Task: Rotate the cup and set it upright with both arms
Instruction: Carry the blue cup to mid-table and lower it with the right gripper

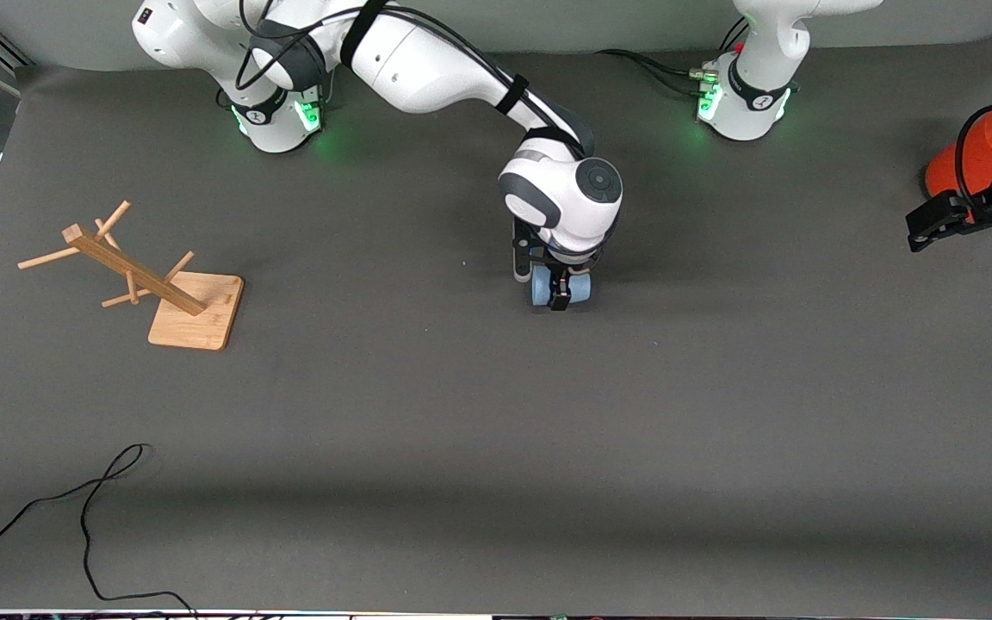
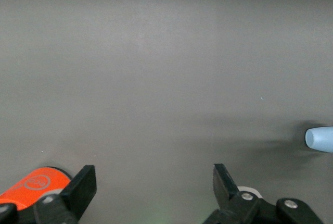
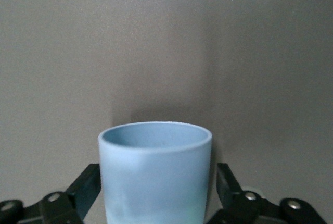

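1. Nearest the front camera, a thin black cable (image 1: pixel 87 517) is lying looped on the dark grey table (image 1: pixel 496 448), toward the right arm's end.
2. Farther in, toward that same end, a wooden rack (image 1: pixel 156 284) with slanted pegs is standing on its square base – well apart from everything else.
3. At the middle of the table, the right gripper (image 1: pixel 559 288) is reaching down from its white arm and is sitting around the cup (image 1: pixel 561 286), a small pale-blue tumbler lying on its side on the mat.
4. In the right wrist view the cup (image 3: pixel 155 174) is filling the space between the black fingers (image 3: pixel 83 187), one on each flank. They are standing very close to its wall, but whether they are actually pressing it I cannot tell.
5. Toward the left arm's end, the left gripper (image 1: pixel 944 222) is waiting over the mat beside the orange can (image 1: pixel 974 159) – its fingers are spread wide with nothing between them.
6. The left wrist view is showing those parted fingertips (image 2: pixel 83 185), the orange can (image 2: pixel 36 182) just beside one of them, and the cup (image 2: pixel 320 138) well off at the edge.
7. Farthest back, the two round bases are glowing green, the right arm's base (image 1: pixel 281 116) and the left arm's base (image 1: pixel 741 108).
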You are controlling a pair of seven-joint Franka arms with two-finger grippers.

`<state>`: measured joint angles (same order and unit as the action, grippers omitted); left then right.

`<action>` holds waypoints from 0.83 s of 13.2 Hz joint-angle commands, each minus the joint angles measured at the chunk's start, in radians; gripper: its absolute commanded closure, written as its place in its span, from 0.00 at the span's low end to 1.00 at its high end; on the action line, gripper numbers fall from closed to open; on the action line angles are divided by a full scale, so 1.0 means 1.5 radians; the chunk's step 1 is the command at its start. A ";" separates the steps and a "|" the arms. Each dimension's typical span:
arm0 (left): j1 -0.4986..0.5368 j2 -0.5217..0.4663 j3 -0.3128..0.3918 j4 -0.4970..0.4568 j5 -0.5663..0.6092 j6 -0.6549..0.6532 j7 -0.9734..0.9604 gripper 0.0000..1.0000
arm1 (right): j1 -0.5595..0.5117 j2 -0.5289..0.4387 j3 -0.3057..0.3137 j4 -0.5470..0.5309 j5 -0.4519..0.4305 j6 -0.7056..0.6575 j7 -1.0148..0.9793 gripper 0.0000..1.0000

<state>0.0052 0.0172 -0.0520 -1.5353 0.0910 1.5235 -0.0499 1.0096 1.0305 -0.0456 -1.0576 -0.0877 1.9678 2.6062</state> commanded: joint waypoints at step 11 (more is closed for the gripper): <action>-0.003 -0.002 0.002 0.007 -0.011 -0.014 0.006 0.00 | -0.019 -0.192 -0.003 0.024 0.053 -0.256 -0.139 0.00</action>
<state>0.0052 0.0168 -0.0521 -1.5349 0.0851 1.5230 -0.0496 1.0078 0.8492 -0.0460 -0.9912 -0.0549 1.6882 2.5147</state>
